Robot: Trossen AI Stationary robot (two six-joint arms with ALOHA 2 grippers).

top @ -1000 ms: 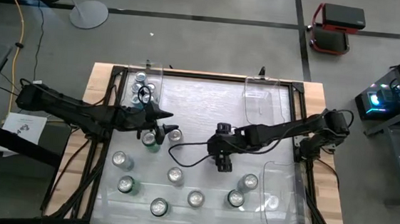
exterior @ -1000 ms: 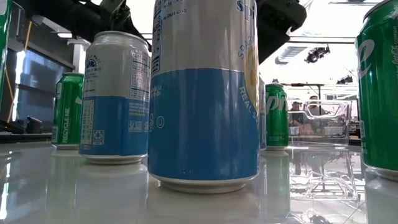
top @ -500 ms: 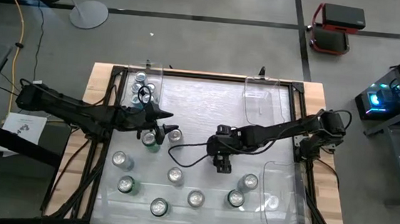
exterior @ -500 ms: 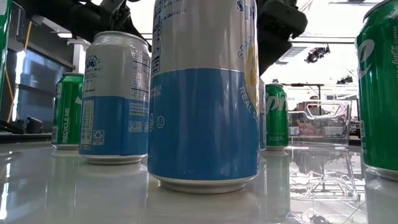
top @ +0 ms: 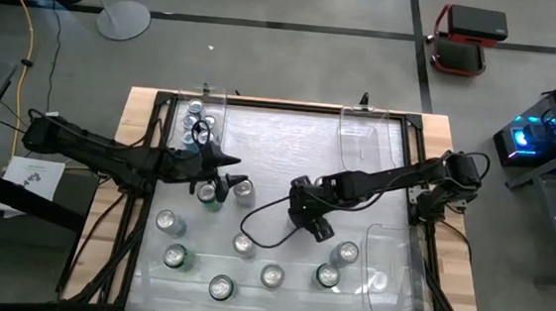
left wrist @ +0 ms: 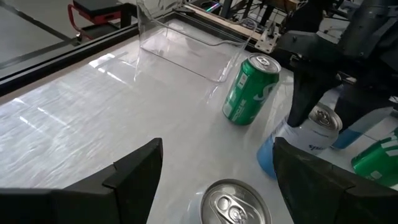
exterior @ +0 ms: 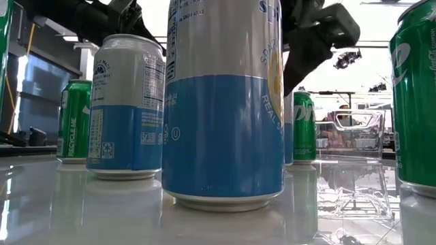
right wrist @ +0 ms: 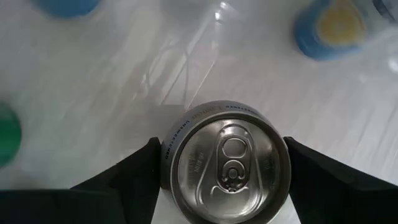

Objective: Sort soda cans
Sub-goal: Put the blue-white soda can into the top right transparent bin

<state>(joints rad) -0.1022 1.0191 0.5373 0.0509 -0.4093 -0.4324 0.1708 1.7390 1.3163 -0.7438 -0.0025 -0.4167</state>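
Observation:
Several soda cans stand upright on the white table point(top: 289, 146), green ones and silver-and-blue ones. My right gripper point(top: 318, 227) points steeply down at mid-table and is part open around a silver-and-blue can point(right wrist: 225, 162), whose silver top shows between its fingers. The left wrist view shows that can point(left wrist: 306, 142) under the dark fingers. My left gripper point(top: 228, 184) hangs open at the table's left. A silver-topped can point(left wrist: 236, 202) stands below its fingers, apart from both. A green can point(top: 210, 196) stands beside it. My right gripper has the can's round side wall point(right wrist: 166, 163) between its two fingers, one on each opposite side just below the rim. The fingers point(right wrist: 134, 180) come from above, pointing steeply down. The can is upright; whether its base is on the table cannot be seen.
Clear bins stand at the far left point(top: 201, 120) with cans inside, at the far right point(top: 364, 133) and at the near right point(top: 388, 273). Loose cans point(top: 243, 242) crowd the near half of the table. A tall blue-and-silver can point(exterior: 225, 102) fills the low view.
My right gripper has rolled about the line it points along while staying over the same spot at mid-table. Its cable loop has swung toward the table's near left.

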